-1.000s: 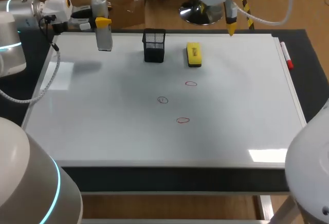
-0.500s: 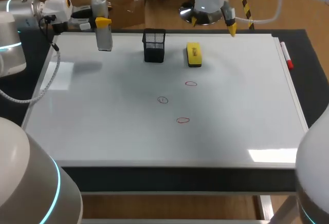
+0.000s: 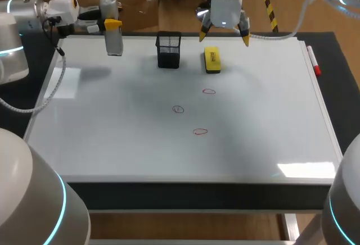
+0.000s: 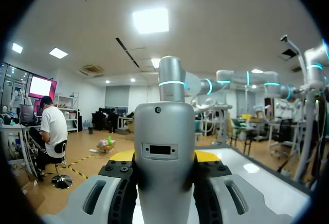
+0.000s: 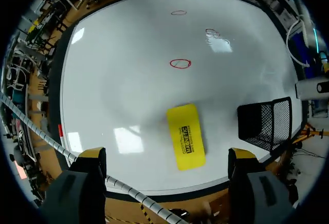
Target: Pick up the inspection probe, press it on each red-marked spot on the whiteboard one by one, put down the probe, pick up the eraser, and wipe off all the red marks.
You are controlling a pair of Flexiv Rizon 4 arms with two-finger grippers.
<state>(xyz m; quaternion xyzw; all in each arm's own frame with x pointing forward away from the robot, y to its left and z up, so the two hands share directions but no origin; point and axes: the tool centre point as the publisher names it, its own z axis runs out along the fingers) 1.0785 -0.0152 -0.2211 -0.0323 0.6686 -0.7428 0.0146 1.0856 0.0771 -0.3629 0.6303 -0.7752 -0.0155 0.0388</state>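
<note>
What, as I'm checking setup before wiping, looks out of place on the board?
Nothing stands out. The eraser lies flat beside the upright mesh holder, the red marks look intact, and the marker lies along the whiteboard edge.

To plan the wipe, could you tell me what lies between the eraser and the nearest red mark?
Only bare whiteboard lies between the eraser and that mark; the head and right wrist views both show it.

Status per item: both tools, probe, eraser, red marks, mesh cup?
left tool: shut on the inspection probe
inspection probe: upright, held
right tool: open, above the eraser
eraser: flat on the whiteboard, not gripped
red marks: three, unwiped
mesh cup: upright
</note>
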